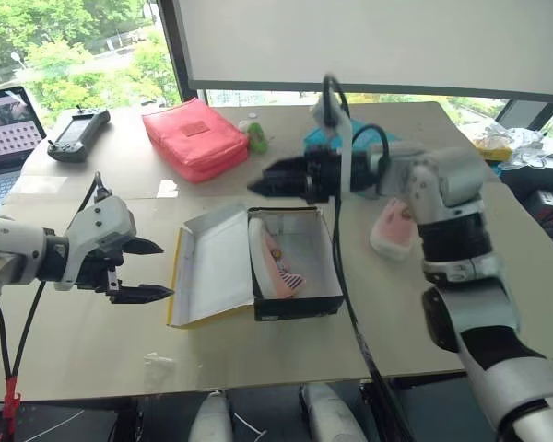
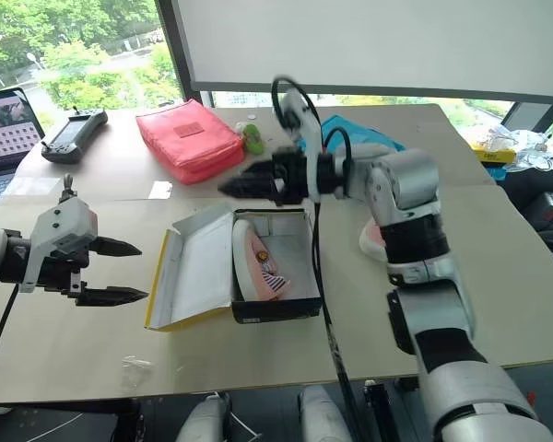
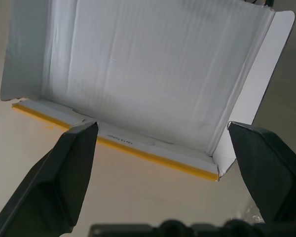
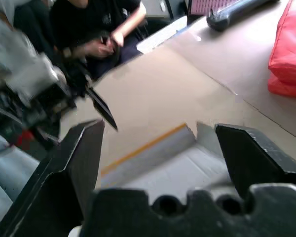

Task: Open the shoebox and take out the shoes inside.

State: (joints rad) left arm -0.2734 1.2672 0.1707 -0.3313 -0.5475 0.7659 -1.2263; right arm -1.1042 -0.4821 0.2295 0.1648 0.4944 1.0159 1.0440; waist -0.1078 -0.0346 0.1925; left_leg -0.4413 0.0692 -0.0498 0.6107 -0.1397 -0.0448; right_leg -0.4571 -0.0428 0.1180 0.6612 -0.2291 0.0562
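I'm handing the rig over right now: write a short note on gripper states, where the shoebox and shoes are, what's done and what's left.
Left gripper: open, empty, hovering left of the lid.
Right gripper: open, empty, above the back edge of the shoebox.
Shoebox: open on the table, lid folded flat to the left.
Shoes: one pink shoe lies inside the box; the other shoe lies on the table to the box's right, partly behind the right arm.
Done: box opened, one shoe in.
Left: put in the remaining shoe.
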